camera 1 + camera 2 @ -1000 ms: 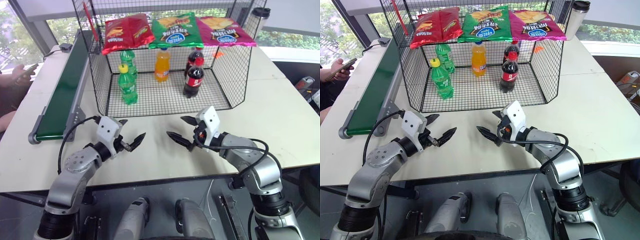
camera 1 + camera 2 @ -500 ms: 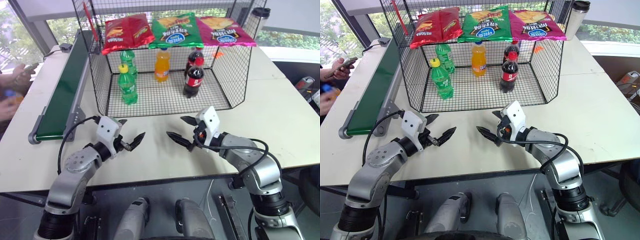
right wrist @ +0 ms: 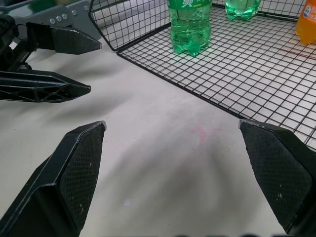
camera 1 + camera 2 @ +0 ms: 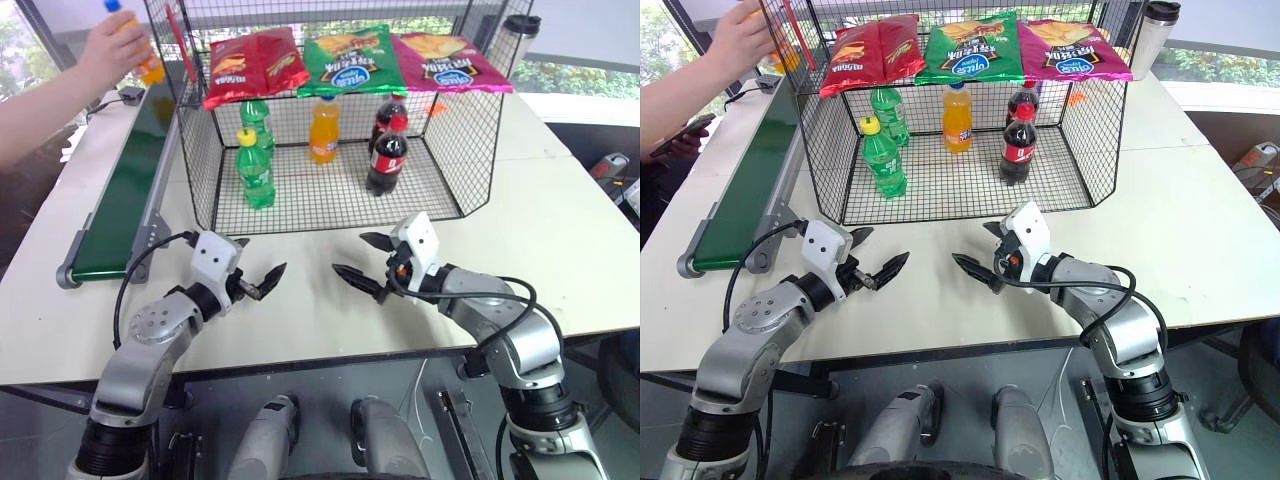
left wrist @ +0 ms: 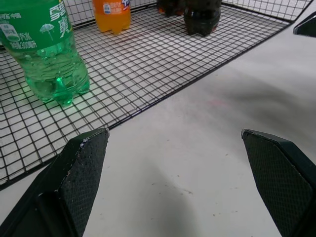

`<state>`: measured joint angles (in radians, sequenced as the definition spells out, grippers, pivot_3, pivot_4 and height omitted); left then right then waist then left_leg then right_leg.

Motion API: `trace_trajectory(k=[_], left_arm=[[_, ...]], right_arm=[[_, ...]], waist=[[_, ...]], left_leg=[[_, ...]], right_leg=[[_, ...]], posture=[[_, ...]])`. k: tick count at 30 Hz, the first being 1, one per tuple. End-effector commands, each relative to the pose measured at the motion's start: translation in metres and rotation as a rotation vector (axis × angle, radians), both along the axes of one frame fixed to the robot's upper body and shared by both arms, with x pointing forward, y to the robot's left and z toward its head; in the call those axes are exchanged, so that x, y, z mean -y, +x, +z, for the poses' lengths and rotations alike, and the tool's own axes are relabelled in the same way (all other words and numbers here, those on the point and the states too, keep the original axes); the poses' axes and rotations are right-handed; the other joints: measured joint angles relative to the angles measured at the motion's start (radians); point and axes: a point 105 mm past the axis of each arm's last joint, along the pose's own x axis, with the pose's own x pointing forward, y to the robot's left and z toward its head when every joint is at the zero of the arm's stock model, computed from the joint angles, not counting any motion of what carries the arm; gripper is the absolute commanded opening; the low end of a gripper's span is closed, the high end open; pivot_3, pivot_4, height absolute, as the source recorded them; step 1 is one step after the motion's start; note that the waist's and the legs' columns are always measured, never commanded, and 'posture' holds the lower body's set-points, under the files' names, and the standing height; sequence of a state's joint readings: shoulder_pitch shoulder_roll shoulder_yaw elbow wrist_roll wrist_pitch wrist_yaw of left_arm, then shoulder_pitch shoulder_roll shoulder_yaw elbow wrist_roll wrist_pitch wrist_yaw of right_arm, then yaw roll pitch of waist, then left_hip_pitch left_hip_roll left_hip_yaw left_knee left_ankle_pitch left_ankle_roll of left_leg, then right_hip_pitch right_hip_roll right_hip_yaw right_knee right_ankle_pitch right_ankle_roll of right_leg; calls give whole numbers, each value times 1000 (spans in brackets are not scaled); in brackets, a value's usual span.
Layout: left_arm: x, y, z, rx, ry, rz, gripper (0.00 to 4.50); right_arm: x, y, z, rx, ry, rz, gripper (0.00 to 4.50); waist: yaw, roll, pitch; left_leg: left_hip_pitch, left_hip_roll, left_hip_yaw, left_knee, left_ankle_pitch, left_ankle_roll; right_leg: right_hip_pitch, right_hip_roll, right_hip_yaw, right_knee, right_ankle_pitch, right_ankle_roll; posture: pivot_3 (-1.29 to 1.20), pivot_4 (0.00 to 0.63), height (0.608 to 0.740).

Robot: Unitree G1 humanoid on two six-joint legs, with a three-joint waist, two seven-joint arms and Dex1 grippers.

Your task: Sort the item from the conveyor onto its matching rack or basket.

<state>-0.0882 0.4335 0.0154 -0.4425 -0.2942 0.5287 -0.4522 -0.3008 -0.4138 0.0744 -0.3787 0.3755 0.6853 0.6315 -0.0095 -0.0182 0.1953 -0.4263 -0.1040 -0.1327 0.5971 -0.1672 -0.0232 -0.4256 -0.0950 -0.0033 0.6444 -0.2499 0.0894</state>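
Small clear plastic bottle of orange soda, blue cap, orange label (image 4: 143, 52): held upright in a person's hand (image 4: 112, 45), above far end of long dark green conveyor belt in grey metal frame (image 4: 125, 190). Not seen resting on the belt; contact with it not determinable.

Large black wire-mesh cage with mesh floor (image 4: 330, 190): on white table (image 4: 560, 230), just right of the conveyor. Inside: two green soda bottles (image 4: 255, 168), one blue-capped orange soda bottle (image 4: 323, 129), two dark cola bottles (image 4: 387, 153). Three crisp bags along the far top edge.

Left gripper (image 4: 257, 283): black fingers spread wide, nothing between them, hovering low over table in front of cage. Right gripper (image 4: 366, 258): likewise spread, empty, facing the left one, tips apart.

Key relation: bottle far ahead and to the left of both grippers, well apart, long axis vertical. Left gripper nearer, on the conveyor side. Judged: pick not yet possible; bottle first to be released on the belt and carried toward the near end, then left-arm reach likely.
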Motion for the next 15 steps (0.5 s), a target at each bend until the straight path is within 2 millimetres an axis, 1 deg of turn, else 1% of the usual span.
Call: trace_trajectory(k=[1,9,13,15], left_arm=[[1,1,12,59,7,-10,4500],[1,2,14,82,12,-18,4500],[-2,2,20,102,14,3,4500],[-5,2,24,114,6,15,4500]], right_arm=[[-2,-1,10,48,2,16,4471],[-1,-1,10,49,1,17,4471],[-2,-4,12,49,7,29,4471],[-4,-5,17,55,15,45,4471]], waist=[[0,0,0],[0,0,0],[0,0,0],[0,0,0]], left_leg=[[0,0,0,0,0,0],[0,0,0,0,0,0],[0,0,0,0,0,0],[0,0,0,0,0,0]], right_leg=[[0,0,0,0,0,0],[0,0,0,0,0,0],[0,0,0,0,0,0],[0,0,0,0,0,0]], posture=[[0,150,739],[0,150,739],[0,150,739],[0,150,739]])
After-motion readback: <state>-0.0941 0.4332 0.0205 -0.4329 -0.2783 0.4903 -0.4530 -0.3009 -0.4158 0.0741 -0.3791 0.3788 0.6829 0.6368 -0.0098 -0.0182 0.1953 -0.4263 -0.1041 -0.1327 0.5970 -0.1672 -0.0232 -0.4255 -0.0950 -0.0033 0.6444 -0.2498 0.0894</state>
